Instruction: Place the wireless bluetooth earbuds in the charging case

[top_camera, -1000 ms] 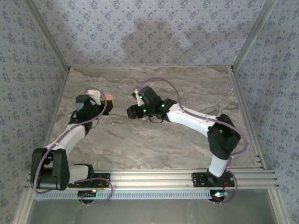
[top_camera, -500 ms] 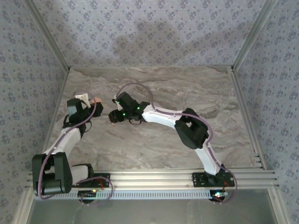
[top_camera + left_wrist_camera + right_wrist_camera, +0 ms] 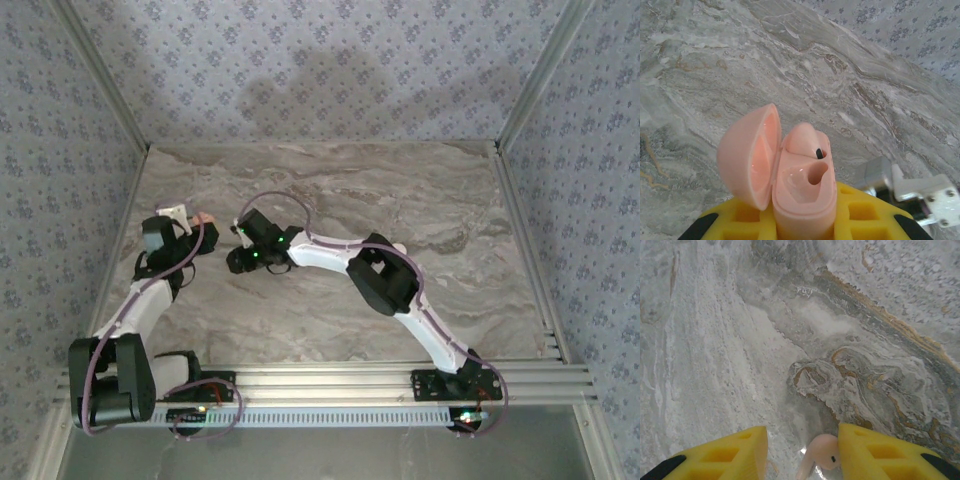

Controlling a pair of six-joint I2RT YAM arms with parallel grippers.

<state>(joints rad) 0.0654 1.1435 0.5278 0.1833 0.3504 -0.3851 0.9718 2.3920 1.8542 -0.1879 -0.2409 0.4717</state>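
Note:
My left gripper [image 3: 801, 222] is shut on the pale pink charging case [image 3: 805, 200], holding it upright with its lid [image 3: 747, 155] swung open to the left. One pink earbud [image 3: 802, 140] sits in the case's far socket; the near socket [image 3: 816, 175] is empty. In the top view the left gripper [image 3: 193, 225] and the case [image 3: 206, 217] are at the table's left side. My right gripper [image 3: 236, 262] is just right of them, low over the table. In the right wrist view the right gripper [image 3: 802, 440] is open around a second earbud [image 3: 822, 452] that touches the right finger [image 3: 875, 450].
The marble table [image 3: 400, 210] stretches open to the right and rear. Patterned walls close in at the left [image 3: 60, 180] and back. A grey and white bracket [image 3: 910, 187] pokes in at the lower right of the left wrist view.
The right arm has swung left across the table to just beside the left gripper. The left arm has drawn slightly left with the case. The right jaws have narrowed.

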